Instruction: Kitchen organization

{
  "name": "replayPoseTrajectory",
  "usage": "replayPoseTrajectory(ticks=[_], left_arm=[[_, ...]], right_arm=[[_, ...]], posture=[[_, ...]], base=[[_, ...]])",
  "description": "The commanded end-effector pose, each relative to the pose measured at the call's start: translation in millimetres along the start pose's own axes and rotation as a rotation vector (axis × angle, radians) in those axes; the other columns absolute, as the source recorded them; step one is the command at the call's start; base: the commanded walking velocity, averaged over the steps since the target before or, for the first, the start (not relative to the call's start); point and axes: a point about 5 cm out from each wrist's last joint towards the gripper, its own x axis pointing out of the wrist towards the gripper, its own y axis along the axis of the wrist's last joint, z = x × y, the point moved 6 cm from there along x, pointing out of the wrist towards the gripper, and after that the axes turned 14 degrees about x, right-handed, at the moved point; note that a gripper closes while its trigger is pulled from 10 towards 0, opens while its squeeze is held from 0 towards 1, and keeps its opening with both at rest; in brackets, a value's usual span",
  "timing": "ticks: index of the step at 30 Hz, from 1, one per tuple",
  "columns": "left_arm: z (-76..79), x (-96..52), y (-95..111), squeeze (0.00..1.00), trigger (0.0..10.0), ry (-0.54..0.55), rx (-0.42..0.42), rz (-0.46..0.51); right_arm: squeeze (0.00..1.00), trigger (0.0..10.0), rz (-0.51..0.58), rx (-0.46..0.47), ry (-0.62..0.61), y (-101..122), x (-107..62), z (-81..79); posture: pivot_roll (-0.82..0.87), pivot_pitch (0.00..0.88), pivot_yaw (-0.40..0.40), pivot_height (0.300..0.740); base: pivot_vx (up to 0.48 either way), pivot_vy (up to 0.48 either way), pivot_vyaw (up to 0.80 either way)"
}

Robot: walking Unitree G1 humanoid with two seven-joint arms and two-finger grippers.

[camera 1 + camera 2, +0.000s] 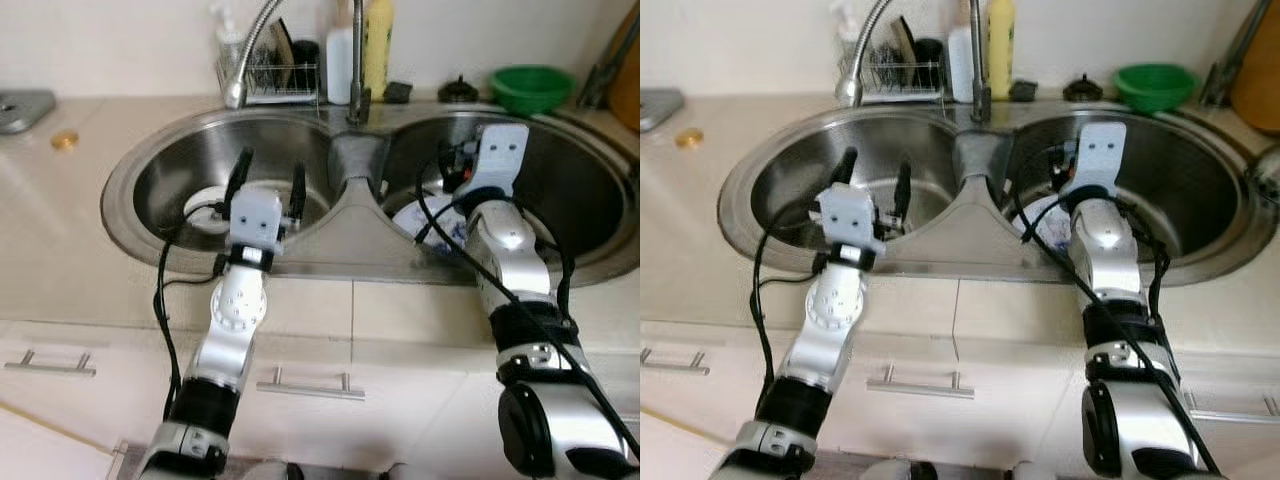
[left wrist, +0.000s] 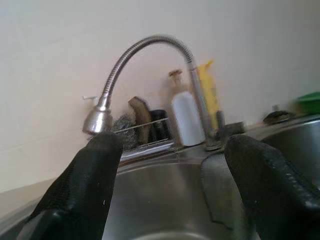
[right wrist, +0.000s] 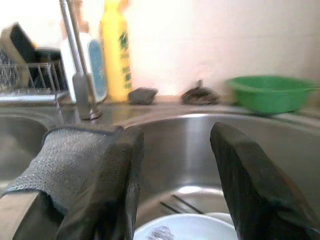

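Note:
A steel double sink (image 1: 350, 250) is set into the beige counter. In its left basin lies a white dish (image 1: 208, 208); my left gripper (image 1: 270, 165) hovers over that basin, open and empty, pointing at the back wall. The right basin holds a blue-patterned white plate (image 1: 425, 218). Above this plate, my right gripper (image 3: 175, 132) stands open with nothing between its fingers. A grey cloth lies draped over the divider between the two basins.
A curved flexible faucet (image 1: 250, 45) arches over the left basin. Behind the sink stand a wire rack (image 1: 270, 78), a white bottle (image 1: 340, 60) and a yellow bottle (image 1: 378, 40). A green bowl (image 1: 530, 87) sits back right. Drawer handles (image 1: 310, 385) run below the counter edge.

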Motion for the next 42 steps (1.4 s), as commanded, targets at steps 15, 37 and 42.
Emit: replayPoseTrajectory(ticks=[15, 37, 42], left_arm=[[-2.4, 4.8, 5, 0.0, 10.0, -0.009, -0.004, 0.013], [-2.8, 5.5, 9, 0.0, 10.0, -0.006, 0.001, 0.042], [-4.3, 4.3, 8, 0.0, 10.0, -0.004, 0.003, 0.038]], right_arm=[[0.0, 10.0, 0.202, -0.044, 0.023, 43, -16.3, -5.3], [0.0, 10.0, 0.235, -0.133, 0.169, 34, -61.1, -37.4], [0.0, 10.0, 0.235, -0.132, 0.167, 34, -61.6, -38.3]], posture=[[-0.16, 0.0, 0.048, 0.74], [-0.17, 0.0, 0.051, 0.74], [-0.16, 0.0, 0.047, 0.74]], base=[[0.0, 0.248, 0.0], [0.0, 0.039, 0.0], [0.0, 0.0, 0.0]])
